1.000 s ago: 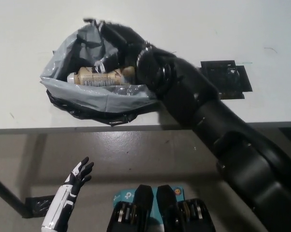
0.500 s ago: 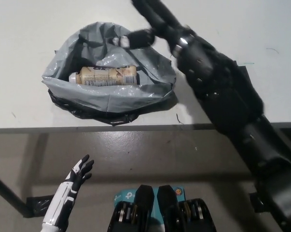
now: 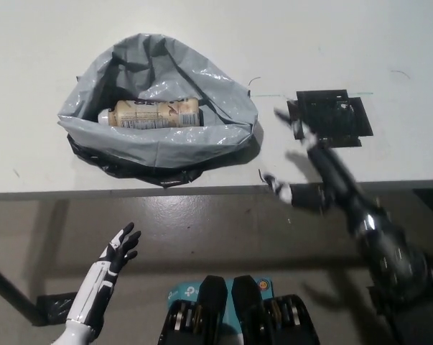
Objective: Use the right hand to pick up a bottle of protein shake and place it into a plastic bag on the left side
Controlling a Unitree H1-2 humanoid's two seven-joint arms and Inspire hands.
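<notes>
One protein shake bottle (image 3: 150, 113) lies on its side inside the grey plastic bag (image 3: 159, 144) at ten o'clock on the table (image 3: 360, 43). At two o'clock, the right hand (image 3: 318, 172) hangs blurred with fingers spread, holding nothing. At seven o'clock, the left hand (image 3: 114, 257) rests with fingers apart.

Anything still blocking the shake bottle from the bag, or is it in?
Nothing stands in the way: the protein shake bottle already lies on its side inside the grey plastic bag. The right hand is open, right of the bag; the left hand rests open below the table edge.
</notes>
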